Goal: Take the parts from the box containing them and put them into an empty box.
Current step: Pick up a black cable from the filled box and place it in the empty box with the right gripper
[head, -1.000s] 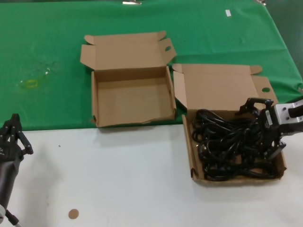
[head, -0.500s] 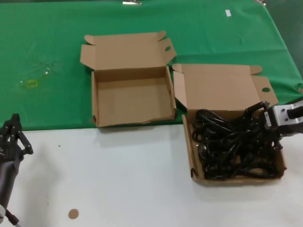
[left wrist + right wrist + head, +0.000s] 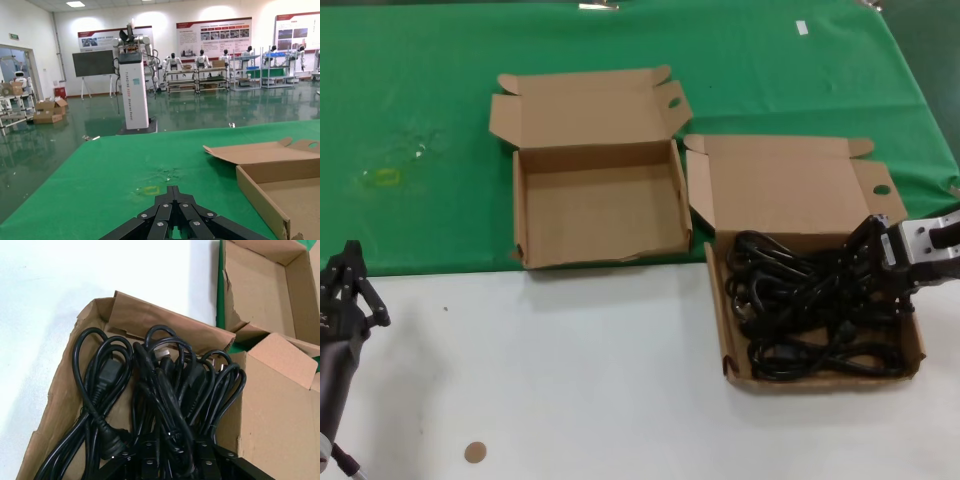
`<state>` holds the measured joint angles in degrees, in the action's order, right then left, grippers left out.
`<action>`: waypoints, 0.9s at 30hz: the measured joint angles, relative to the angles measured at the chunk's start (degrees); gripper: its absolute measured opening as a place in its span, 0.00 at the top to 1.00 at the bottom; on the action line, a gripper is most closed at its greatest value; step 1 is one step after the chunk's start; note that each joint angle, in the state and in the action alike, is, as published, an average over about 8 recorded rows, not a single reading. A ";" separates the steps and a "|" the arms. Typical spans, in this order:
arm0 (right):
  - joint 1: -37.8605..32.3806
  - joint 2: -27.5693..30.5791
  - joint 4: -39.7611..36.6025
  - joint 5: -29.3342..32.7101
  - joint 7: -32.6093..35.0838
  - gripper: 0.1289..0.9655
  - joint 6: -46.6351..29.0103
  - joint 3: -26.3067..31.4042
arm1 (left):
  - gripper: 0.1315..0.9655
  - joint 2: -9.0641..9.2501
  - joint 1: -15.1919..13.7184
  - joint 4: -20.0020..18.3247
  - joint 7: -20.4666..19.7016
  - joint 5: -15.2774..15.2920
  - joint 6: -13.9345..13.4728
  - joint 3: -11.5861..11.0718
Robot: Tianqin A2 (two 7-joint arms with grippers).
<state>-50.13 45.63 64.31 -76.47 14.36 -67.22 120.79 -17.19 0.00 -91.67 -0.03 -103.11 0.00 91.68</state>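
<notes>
While the right hand sits sunk among the coiled power cords in the low-walled box, apparently clenched on a bundle, these look limp and tangle-prone; gripping a bunched loop suits. Left hand idles aside, shut and empty.

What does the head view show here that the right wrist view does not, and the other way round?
Only the head view shows the left gripper parked near the table's left edge, the green cloth and the whole of the empty box. Only the right wrist view shows single plugs up close. Both show the power cords piled in the low-walled box, with the right gripper down among them.
</notes>
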 joint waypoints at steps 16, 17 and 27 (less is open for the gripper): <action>-2.46 1.77 5.19 -0.74 -6.31 0.86 -5.06 -1.43 | 0.99 0.00 0.00 0.00 0.00 0.00 0.00 0.00; -2.91 1.81 5.51 -0.74 -6.79 0.86 -5.45 -1.50 | 0.99 0.00 0.00 0.00 0.00 0.00 0.00 0.00; -8.97 -1.35 6.82 0.66 -10.58 0.87 -7.04 -1.08 | 0.99 0.00 0.00 0.00 0.00 0.00 0.00 0.00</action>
<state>-59.10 44.28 71.13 -75.81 3.78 -74.26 119.71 -17.19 0.00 -91.67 -0.02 -103.11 0.00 91.68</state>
